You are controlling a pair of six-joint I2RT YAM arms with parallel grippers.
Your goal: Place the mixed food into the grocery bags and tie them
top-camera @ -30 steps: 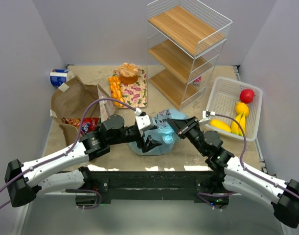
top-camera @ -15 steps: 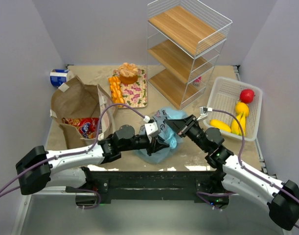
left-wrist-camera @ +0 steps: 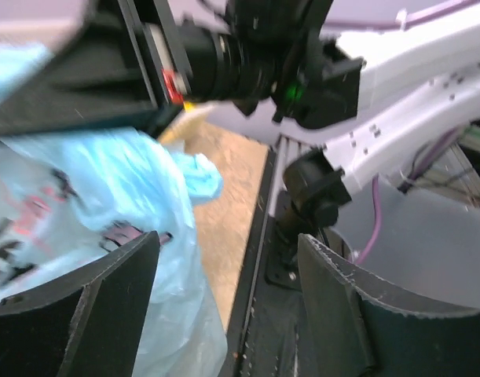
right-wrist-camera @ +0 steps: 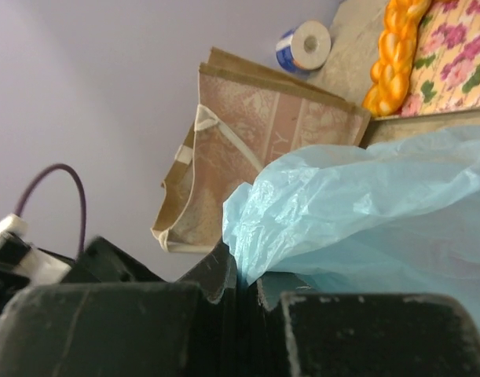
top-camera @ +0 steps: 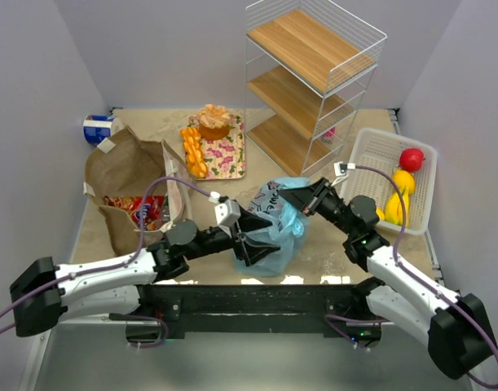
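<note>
Your right claw (top-camera: pixel 291 197) is clamped on a bunched fold of the blue bag (top-camera: pixel 275 236), which sits mid-table near the front edge. Your left claw (top-camera: pixel 255 242) stands with its jaws wide apart at the bag's 8 o'clock, the plastic just beside one finger. The blue bag's contents cannot be made out. At its 9 o'clock the paper bag (top-camera: pixel 126 167) lies open with red packets (top-camera: pixel 143 209) inside. At 2 o'clock the basket (top-camera: pixel 371 155) holds a red fruit (top-camera: pixel 411 159) and yellow fruit (top-camera: pixel 402 181). A roll (top-camera: pixel 98 129) lies at 10 o'clock, beside the paper bag.
</note>
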